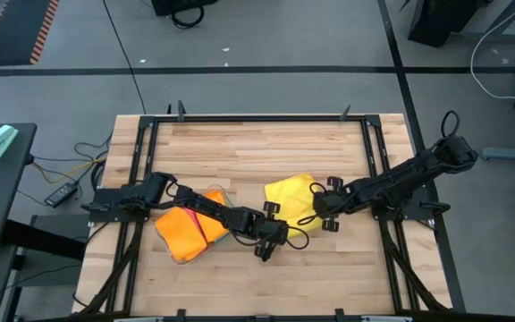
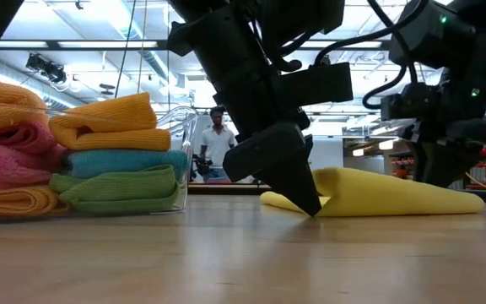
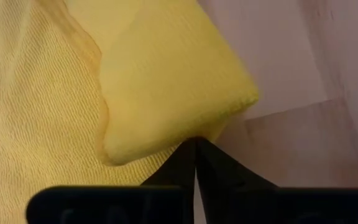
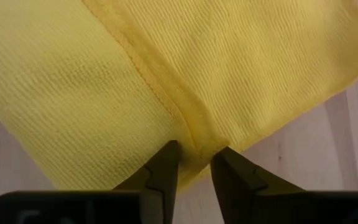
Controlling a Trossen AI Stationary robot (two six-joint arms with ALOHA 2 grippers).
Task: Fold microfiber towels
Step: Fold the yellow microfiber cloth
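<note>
High view, both arms angled inward, left pincer [image 1: 275, 240] pinching yellow towel [image 1: 295, 197]

I am working in what looks like a robotics lab or open workshop. The butcher-block table [image 1: 257, 277] sits in a black metal frame [image 1: 257, 117] on a grey concrete floor [image 1: 266, 36] marked with dark tape lines, loose cables [image 1: 83, 161] trailing beside it. Across the table I see ceiling strip lights [image 2: 57, 46], hanging equipment and a person [image 2: 218, 139] standing among benches.
</note>
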